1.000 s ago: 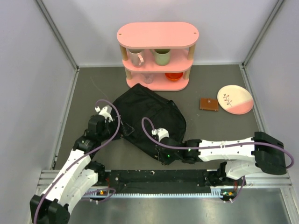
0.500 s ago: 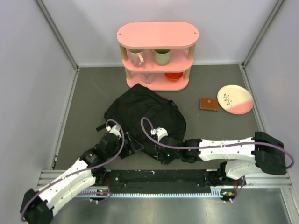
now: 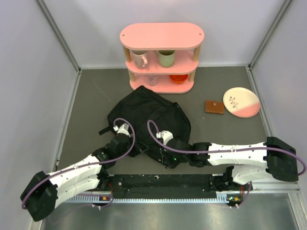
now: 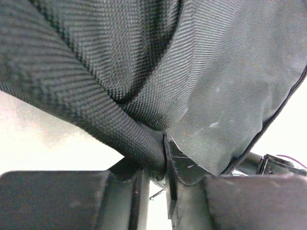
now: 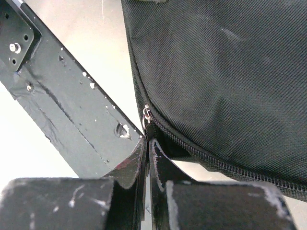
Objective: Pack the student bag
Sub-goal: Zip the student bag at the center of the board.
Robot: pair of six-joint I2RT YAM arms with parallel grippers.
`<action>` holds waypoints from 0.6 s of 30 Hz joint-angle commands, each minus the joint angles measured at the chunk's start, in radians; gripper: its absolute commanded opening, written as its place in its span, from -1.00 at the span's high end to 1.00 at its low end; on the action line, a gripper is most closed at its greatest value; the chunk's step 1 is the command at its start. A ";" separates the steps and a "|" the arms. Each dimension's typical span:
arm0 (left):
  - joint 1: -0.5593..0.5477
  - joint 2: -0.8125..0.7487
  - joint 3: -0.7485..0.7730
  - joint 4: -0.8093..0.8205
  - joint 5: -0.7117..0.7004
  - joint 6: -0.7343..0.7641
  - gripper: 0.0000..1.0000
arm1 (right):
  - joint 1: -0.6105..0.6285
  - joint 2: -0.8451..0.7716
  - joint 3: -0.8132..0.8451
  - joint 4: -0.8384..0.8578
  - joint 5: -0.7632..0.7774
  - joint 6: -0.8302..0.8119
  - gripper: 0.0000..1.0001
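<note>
Dark grey matte table (image 3: 91,100) here, boxed in by pale lilac walls (image 3: 29,86) on the left, the right and the far side. The large floppy black fabric student bag (image 3: 144,115) lies slumped mid-table, directly ahead of both tools, its near edge lying close to the black metal base rail (image 3: 163,181) that runs just behind them.

Left gripper (image 4: 165,158) is in low at the bag's near-left corner, jaws clamped on a thick fold of the woven black cloth. Right gripper (image 5: 147,141) sits at the bag's near edge, jaws pressed together on the small metal zip pull (image 5: 146,114), with the zipper line running off to its right and the rail close on its left.

Far beyond both tools, against the back wall, stands the pink oval three-tier shelf (image 3: 162,36), touching or nearly touching the bag's far corner; on it are a pale pink mug (image 3: 139,58), a green mug (image 3: 166,58) and, lower, a red bowl (image 3: 178,77). Ahead and to the right of the right gripper lie a small brown leather wallet (image 3: 214,106) and, just beyond it, a round pink-and-cream plate (image 3: 241,102), near the right wall.

Bare grey surface shows left of the left gripper out to the wall, and in a wide band between bag and wallet
</note>
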 commanded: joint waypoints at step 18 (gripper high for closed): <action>0.329 -0.178 0.168 -0.331 -0.116 0.339 1.00 | -0.004 0.104 0.067 -0.059 -0.110 -0.064 1.00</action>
